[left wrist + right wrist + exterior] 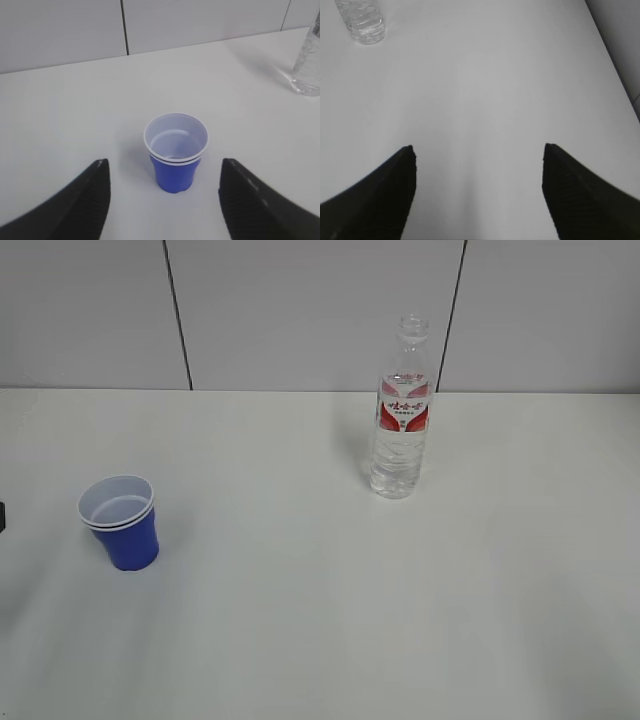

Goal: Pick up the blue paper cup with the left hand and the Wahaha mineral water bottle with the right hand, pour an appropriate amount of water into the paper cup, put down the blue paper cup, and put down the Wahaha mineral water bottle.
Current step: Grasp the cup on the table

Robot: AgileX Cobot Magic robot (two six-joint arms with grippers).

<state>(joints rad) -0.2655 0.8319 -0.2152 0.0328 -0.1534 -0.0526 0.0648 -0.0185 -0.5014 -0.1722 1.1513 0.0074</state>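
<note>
- The blue paper cup (120,522) stands upright on the white worktop (320,620), at about 8 o'clock in the exterior view, mouth up, with a doubled white rim.
- The Wahaha mineral water bottle (402,410) stands upright at about 1 o'clock, well apart from the cup, uncapped as far as I can tell, with some water in its lower part.
- The left hand (165,200) is released: its jaws stand wide apart and hold nothing. In the left wrist view the cup (175,150) sits dead ahead at 12 o'clock, centred on the gap and just beyond the tips, its long axis vertical.
- The right hand (479,192) is likewise released and holds nothing. In the right wrist view the bottle (362,20) lies far off at 11 o'clock, only its base showing.
- Judged from this, nothing is picked up yet. The left hand is much nearer its target; a straight advance should bracket the cup, while the right must travel forward and leftward.
</note>
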